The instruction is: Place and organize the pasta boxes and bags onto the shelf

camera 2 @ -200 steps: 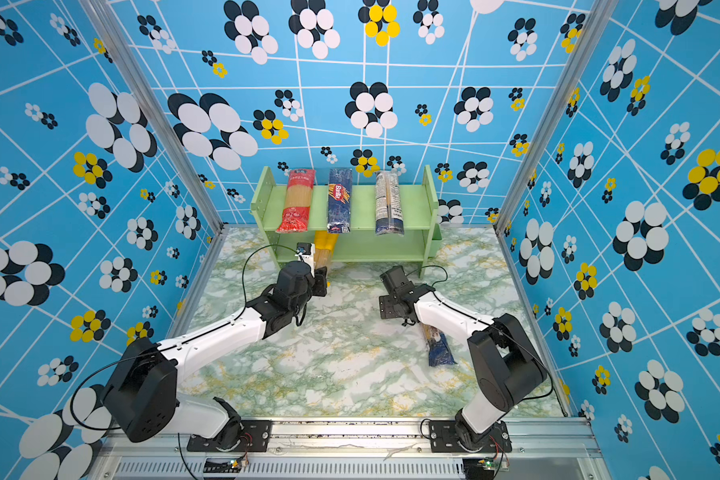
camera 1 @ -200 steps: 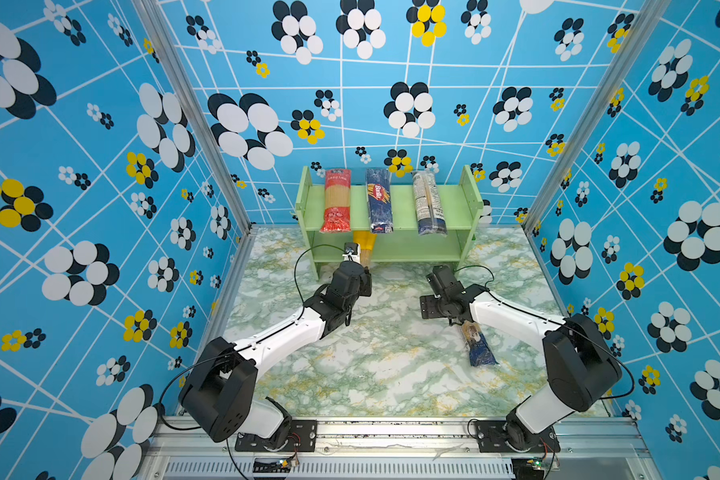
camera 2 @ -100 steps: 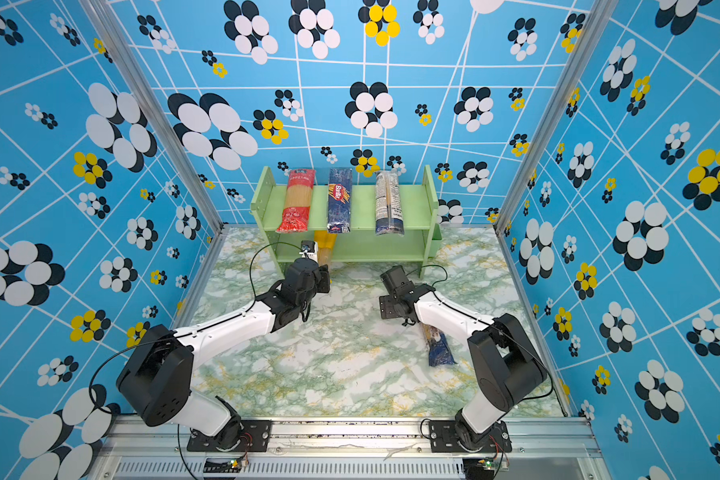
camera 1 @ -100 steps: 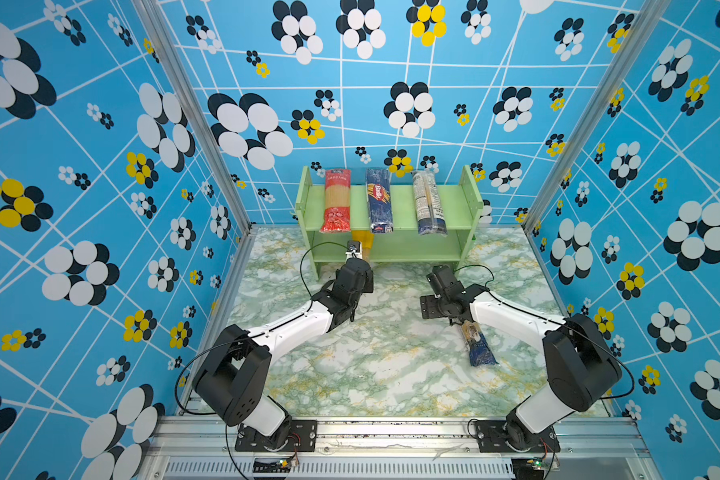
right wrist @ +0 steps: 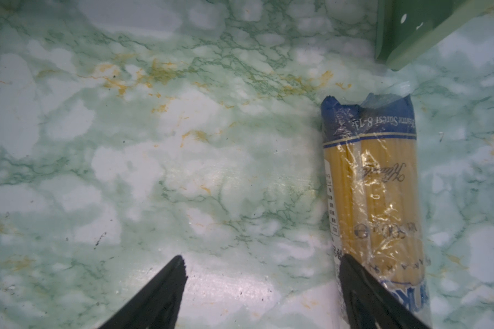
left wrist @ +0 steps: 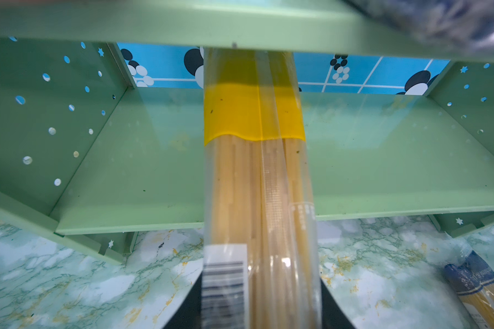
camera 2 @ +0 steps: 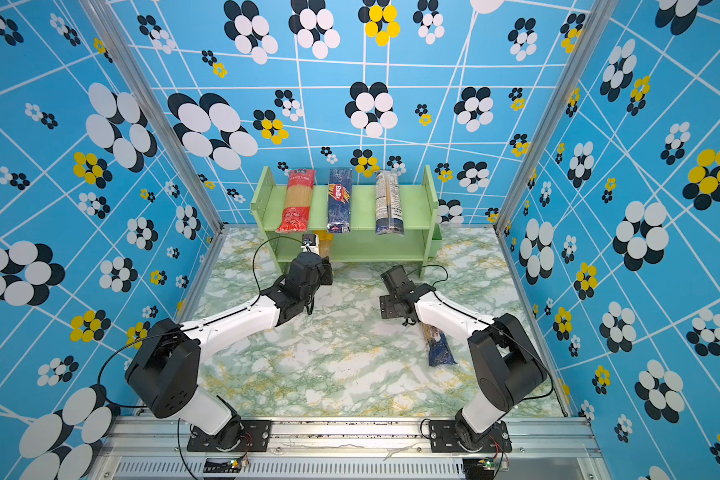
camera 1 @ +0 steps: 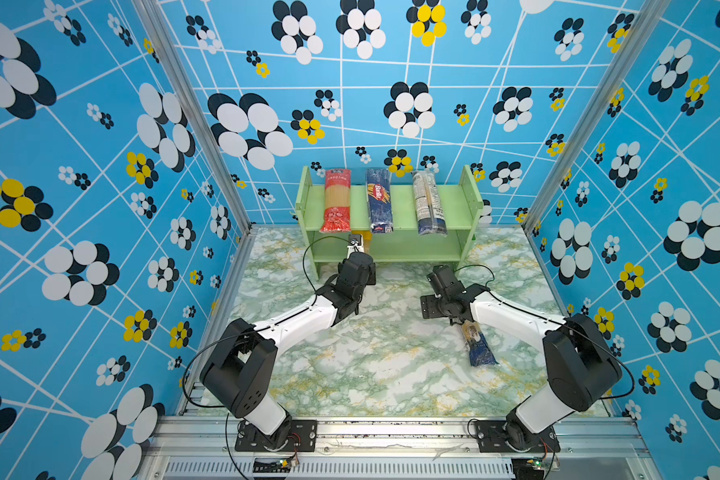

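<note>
- The yellow-topped clear bag [left wrist: 254,176] is the pack you are handling. Its long axis runs front to back, with the yellow end pointing into the shelf [camera 1: 400,199] toward the back wall and the barcode end toward your arm.
- The yellow end is already inside the lower tier [left wrist: 126,185], left of the middle and under the top board. The rest of the bag sticks out over the front edge. You cannot tell from these views whether it rests on the lower board.
- Your left gripper [left wrist: 260,277] pinches this bag at its near end, one finger on each long side. In both top views the gripper sits right at the shelf's front edge.
- On the top tier, three packs lie parallel and apart: the red bag [camera 1: 336,199], the dark blue Barilla [camera 1: 378,199] and the blue pack with white label [camera 1: 429,203]. All three run front to back, with their near ends hanging over the front edge.
- The clear bag with blue end [camera 1: 476,345] lies flat on the marble table [camera 1: 371,353]. It is well in front of the shelf, on the right side.
- Its long axis slants from your right wrist toward the front right.
- Your right gripper [right wrist: 262,260] is spread wide and holds nothing, mostly over bare table. One finger [right wrist: 354,279] overlaps that bag's long edge, but contact is unclear.
</note>
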Tool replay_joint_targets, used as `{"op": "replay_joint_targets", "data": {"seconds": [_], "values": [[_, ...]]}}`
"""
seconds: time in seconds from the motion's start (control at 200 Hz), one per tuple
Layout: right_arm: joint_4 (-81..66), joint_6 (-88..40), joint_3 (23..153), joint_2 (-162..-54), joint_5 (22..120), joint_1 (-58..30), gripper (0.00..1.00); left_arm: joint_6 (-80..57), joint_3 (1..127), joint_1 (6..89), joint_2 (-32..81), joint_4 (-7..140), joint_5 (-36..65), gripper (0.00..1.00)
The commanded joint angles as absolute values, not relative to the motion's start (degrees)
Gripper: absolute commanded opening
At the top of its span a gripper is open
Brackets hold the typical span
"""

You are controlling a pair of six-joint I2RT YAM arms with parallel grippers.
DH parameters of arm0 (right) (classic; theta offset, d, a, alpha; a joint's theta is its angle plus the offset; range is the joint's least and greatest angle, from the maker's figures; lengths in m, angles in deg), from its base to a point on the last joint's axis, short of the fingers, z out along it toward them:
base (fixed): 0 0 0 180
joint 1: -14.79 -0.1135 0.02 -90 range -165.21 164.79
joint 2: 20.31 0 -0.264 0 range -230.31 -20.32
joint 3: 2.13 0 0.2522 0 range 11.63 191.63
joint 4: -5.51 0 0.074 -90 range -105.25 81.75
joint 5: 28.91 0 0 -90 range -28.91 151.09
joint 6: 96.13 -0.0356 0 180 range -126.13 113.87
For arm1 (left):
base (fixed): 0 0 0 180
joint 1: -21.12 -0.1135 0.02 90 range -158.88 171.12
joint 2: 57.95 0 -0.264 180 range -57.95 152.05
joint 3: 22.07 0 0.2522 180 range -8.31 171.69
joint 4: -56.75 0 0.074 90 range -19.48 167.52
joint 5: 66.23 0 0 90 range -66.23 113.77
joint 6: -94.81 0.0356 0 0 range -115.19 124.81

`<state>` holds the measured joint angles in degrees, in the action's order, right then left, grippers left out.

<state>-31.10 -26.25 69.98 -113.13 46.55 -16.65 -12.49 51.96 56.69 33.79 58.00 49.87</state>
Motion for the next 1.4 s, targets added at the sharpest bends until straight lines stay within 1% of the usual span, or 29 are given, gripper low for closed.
{"op": "replay_joint_targets", "data": {"seconds": [0.0, 0.845, 1.395], "values": [[-31.0, -25.9, 70.7, -112.4, 45.7, -16.3, 0.87, -11.4, 56.8, 56.2, 34.0, 48.2, 52.9, 0.0], [-30.7, -25.9, 70.0, -112.2, 45.2, -16.2, 0.87, -10.8, 59.1, 55.2, 39.9, 45.4, 56.4, 0.0], [-30.8, -25.9, 70.1, -112.4, 45.0, -16.1, 0.87, -9.9, 60.8, 54.0, 42.1, 44.4, 54.8, 0.0]]}}
